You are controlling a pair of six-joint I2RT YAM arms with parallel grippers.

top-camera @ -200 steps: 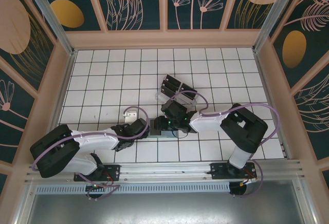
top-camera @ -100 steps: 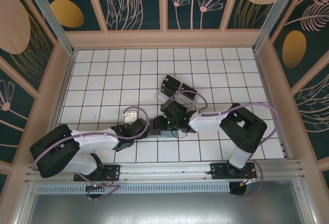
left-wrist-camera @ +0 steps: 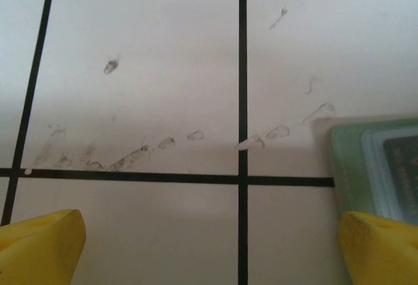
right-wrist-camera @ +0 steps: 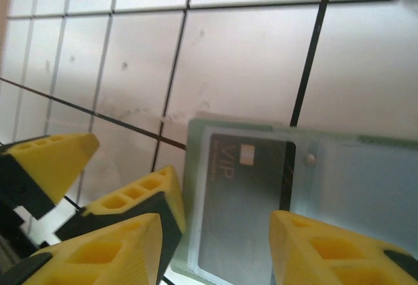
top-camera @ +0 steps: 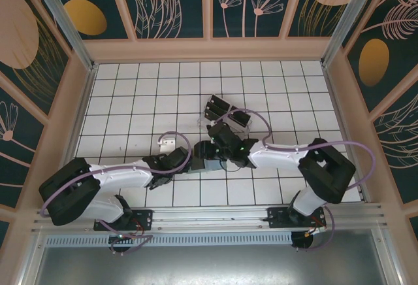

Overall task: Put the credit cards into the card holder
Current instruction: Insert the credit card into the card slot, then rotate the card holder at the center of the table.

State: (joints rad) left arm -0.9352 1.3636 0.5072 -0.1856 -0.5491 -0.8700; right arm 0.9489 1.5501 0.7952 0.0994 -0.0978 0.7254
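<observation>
credit card: "VIP" | in card holder | left claw spread | right claw spread

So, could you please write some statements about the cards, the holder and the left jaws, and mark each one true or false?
1. A black card sits in the green holder. True.
2. The left gripper has its jaws shut. False: they stand wide open.
3. The black card is marked "VIP". True.
4. Every card is in the holder. False: other cards lie farther back on the table.
</observation>
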